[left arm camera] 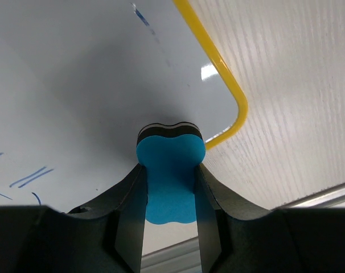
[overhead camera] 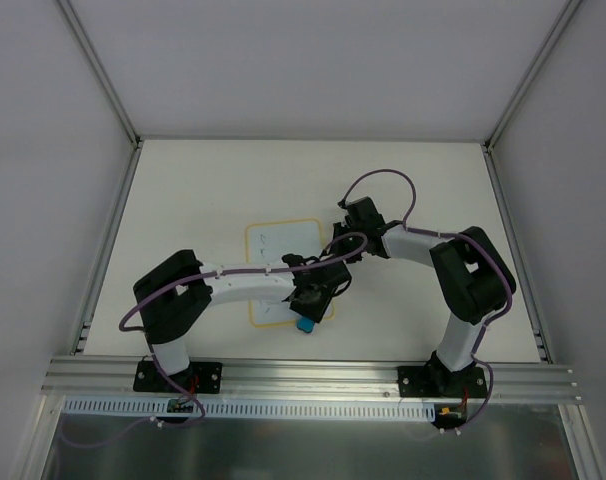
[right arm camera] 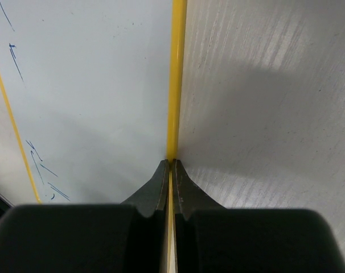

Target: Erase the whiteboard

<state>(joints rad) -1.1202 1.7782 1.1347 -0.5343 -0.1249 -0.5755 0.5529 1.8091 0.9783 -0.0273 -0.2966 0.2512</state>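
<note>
The whiteboard (overhead camera: 273, 245), white with a thin yellow border, lies flat at the middle of the table. My left gripper (overhead camera: 308, 310) is shut on the blue bone-shaped eraser (overhead camera: 305, 325) and holds it on the board's near right corner. In the left wrist view the eraser (left arm camera: 169, 165) sits between my fingers, its far end pressed to the whiteboard (left arm camera: 76, 85) beside the rounded corner. Blue strokes (left arm camera: 30, 177) show at the left. My right gripper (overhead camera: 331, 243) is shut on the board's right edge. In the right wrist view the yellow border (right arm camera: 176, 85) runs between the closed tips of my right gripper (right arm camera: 171, 165).
Blue marks (right arm camera: 41, 165) lie near the board's left border in the right wrist view. The pale table (overhead camera: 203, 190) is walled on three sides. An aluminium rail (overhead camera: 313, 375) runs along the near edge, close in front of the eraser, and shows in the left wrist view (left arm camera: 332, 193).
</note>
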